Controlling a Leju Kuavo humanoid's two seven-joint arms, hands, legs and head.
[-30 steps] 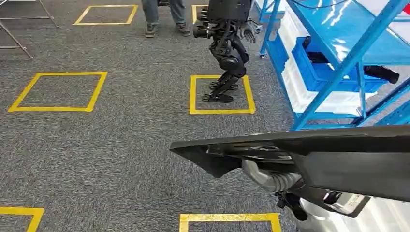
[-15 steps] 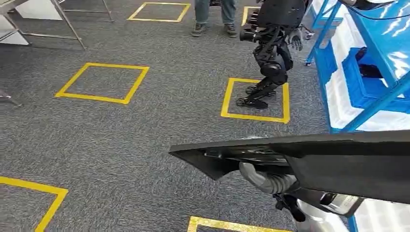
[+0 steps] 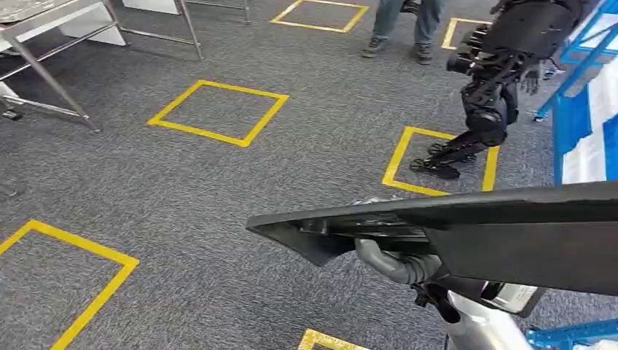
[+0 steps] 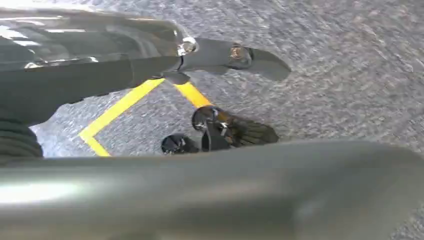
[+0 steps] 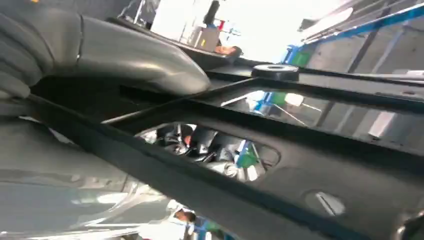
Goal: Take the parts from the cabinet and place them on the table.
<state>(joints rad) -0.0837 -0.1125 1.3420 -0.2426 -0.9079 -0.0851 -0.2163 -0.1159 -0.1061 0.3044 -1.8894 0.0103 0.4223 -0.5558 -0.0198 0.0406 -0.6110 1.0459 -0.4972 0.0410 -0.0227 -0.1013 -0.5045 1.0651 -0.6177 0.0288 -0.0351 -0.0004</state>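
Right hand (image 3: 397, 264) grips my long black panel part (image 3: 466, 237) from underneath, carried over carpet; left hand's state I can't tell. Risk: panel's far end clips the other robot (image 3: 492, 95) or desk (image 3: 51, 44) legs while turning.

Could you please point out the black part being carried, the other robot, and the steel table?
black part (image 3: 525, 240): head view, broad top face.
other robot (image 3: 490, 109): head view, leg.
steel table (image 3: 44, 73): head view, front leg.
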